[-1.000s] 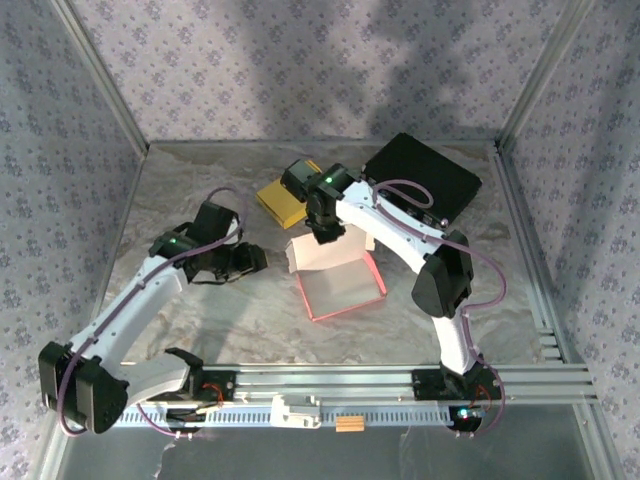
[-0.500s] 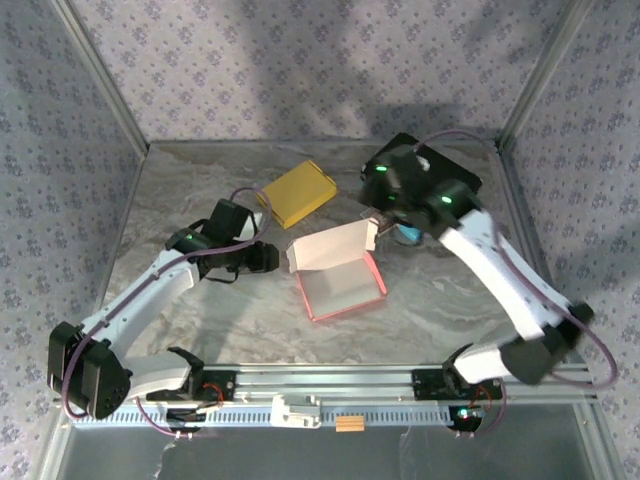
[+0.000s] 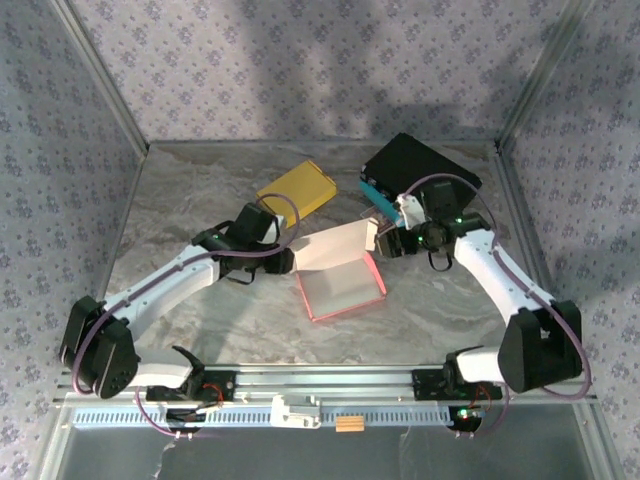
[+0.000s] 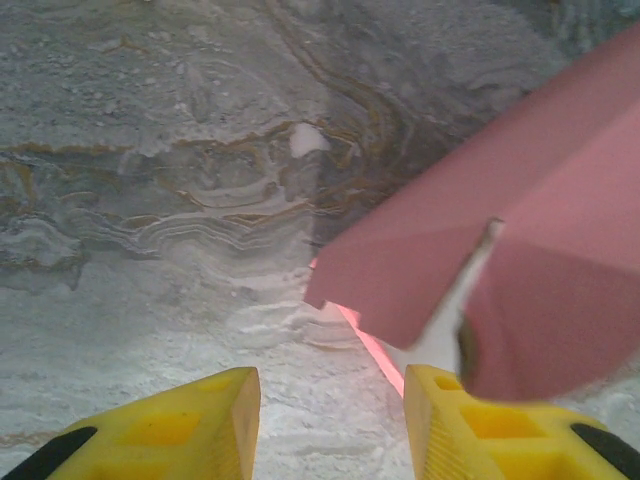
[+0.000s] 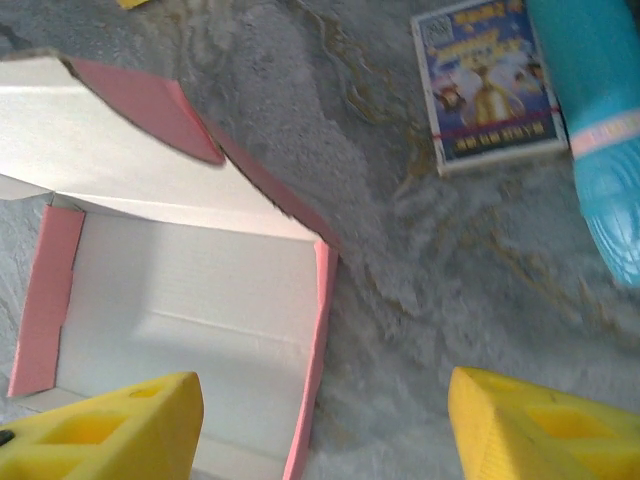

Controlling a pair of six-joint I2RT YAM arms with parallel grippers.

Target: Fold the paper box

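Pink paper box, long axis left-right, mouth up — left gripper, right gripper parted, empty.

Left gripper: at the bottom edge, jaws apart, nothing between them.
Fingers: two yellow blocks with black bases, one at each lower corner.
Paper box: pink, fills the right side, its flap slanting down towards the middle.
Box edge: a white inner face shows just above the right finger; contact cannot be told.
Table: grey marbled surface, shadowed under the flap.
Pale patch: small, on the table, upper middle.
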